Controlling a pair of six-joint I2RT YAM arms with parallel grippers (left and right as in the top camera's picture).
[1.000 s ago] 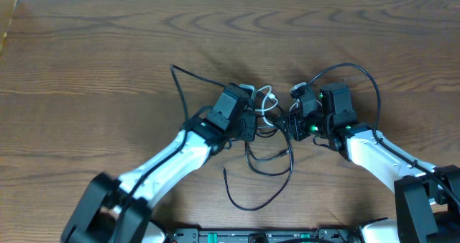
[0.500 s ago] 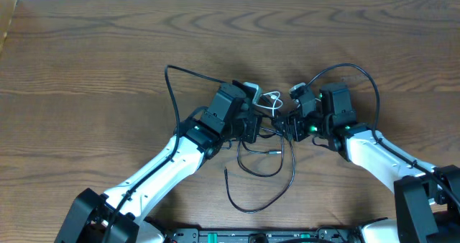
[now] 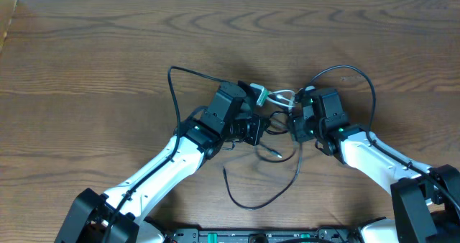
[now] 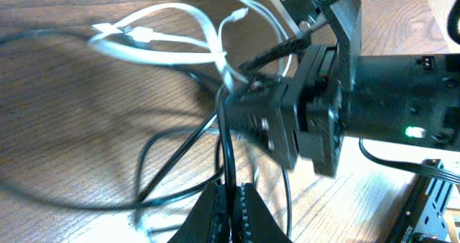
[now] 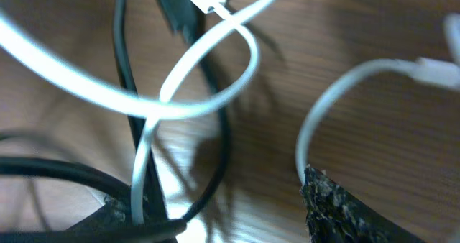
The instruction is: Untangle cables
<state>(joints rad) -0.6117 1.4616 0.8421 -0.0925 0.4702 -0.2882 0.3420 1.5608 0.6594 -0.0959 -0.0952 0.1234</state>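
The long, thin black cord (image 4: 225,141) sprawls over the middle of the brown wood-grain tabletop (image 3: 100,42), one loop toward the near edge; the shorter white cord (image 5: 144,157) lies looped across it between the two wrists; the left gripper (image 4: 231,203) is pinched tight on a black strand rising from its tips; the right gripper (image 5: 215,200) has its jaws partly parted, with white and black strands crossing the gap and nothing visibly clamped.

You've got one black cable (image 4: 224,142), one white cable (image 5: 146,157), on a dark brown tabletop (image 3: 86,56) streaked with wood grain.
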